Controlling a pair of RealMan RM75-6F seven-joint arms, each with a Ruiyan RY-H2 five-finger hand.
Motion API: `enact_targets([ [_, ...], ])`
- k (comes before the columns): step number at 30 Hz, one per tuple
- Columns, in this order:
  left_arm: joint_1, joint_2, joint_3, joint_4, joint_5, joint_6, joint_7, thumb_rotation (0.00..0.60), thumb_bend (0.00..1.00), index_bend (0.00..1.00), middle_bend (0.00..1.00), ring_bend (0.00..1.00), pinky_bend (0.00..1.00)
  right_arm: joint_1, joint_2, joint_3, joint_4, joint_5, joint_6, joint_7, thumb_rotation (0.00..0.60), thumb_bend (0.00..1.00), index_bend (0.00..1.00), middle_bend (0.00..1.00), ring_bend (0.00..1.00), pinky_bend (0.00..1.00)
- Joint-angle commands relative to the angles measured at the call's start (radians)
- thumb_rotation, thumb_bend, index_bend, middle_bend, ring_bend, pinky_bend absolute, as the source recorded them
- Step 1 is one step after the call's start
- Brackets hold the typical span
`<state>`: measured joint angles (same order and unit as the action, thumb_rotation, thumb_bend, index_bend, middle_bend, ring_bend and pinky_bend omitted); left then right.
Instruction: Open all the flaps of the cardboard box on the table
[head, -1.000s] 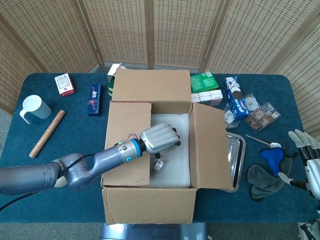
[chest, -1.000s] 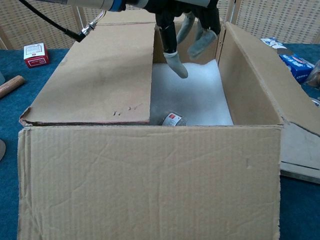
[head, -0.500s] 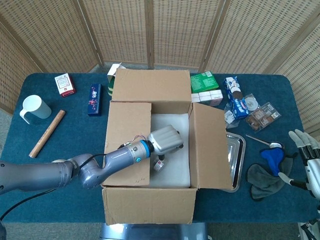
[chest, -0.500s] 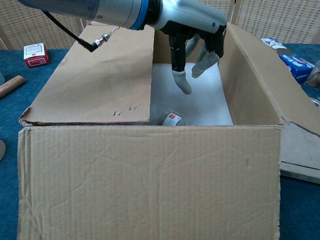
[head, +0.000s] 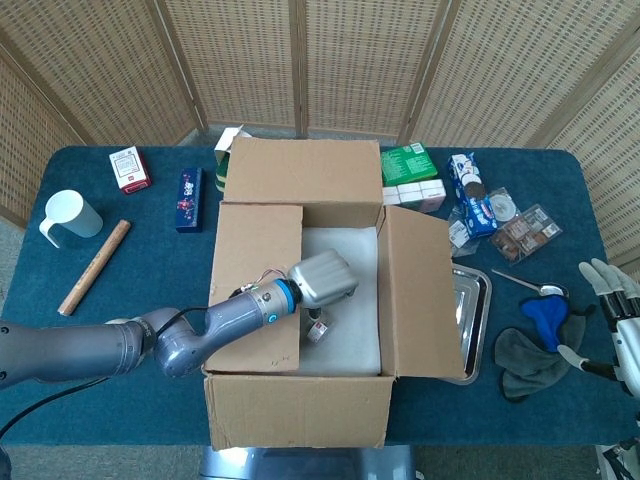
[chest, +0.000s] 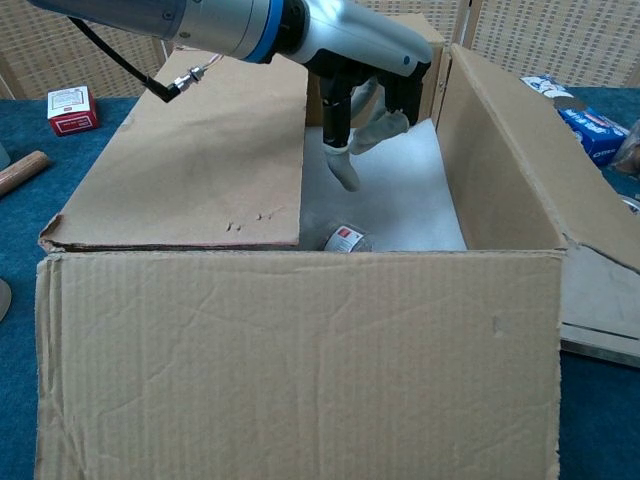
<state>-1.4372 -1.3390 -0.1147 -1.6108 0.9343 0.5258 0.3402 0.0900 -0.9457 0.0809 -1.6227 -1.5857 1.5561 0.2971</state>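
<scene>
We see the cardboard box (head: 300, 300) in the middle of the blue bench (head: 150, 260), filling most of the chest view. Its far flap (head: 303, 170) stands up toward the top of the frame, the right flap (head: 418, 290) is raised and leaning outward, and the near flap (head: 297, 410) hangs down over the front edge. The left flap (head: 255, 285) lies folded in over the box's opening.

Our left hand (head: 322, 279) hangs over the open centre of the box, just beside the inner edge of that left flap. Its fingers (chest: 342, 165) point down into the box, loosely curled and holding nothing; we cannot tell whether any of them touches the flap edge. Below it, on the white lining (chest: 400, 205), lies a small can (chest: 345, 239).

Our right hand (head: 618, 325) rests at the right edge of the head view, fingers spread and empty, near a blue scoop (head: 545, 313) and a grey cloth (head: 525, 358). A metal tray (head: 470, 320) sits beside the box's right flap.
</scene>
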Motion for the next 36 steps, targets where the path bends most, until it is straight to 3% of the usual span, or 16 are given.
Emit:
enact_targets([
  [1,-0.013,0.017,0.015,-0.014,-0.027,-0.005,0.016,0.600,0.19,0.78,0.69,0.48,0.52,0.000,0.000,0.000,0.000,0.000,0.001,0.002,0.600,0.00,0.00,0.00,0.00,0.12],
  [8,-0.038,0.051,0.044,-0.053,-0.092,0.000,0.043,0.600,0.19,0.80,0.74,0.55,0.54,-0.002,0.002,0.001,-0.003,0.003,0.004,0.004,0.600,0.00,0.00,0.00,0.00,0.12],
  [17,-0.049,0.102,0.071,-0.107,-0.136,0.042,0.073,0.600,0.19,0.79,0.88,0.75,0.74,-0.005,0.001,0.004,-0.008,0.006,0.009,0.000,0.600,0.00,0.00,0.00,0.00,0.12],
  [36,0.012,0.294,0.071,-0.256,-0.093,0.122,0.056,0.600,0.19,0.79,0.89,0.76,0.74,-0.011,0.000,-0.006,-0.015,-0.016,0.020,-0.018,0.600,0.00,0.00,0.00,0.00,0.12],
])
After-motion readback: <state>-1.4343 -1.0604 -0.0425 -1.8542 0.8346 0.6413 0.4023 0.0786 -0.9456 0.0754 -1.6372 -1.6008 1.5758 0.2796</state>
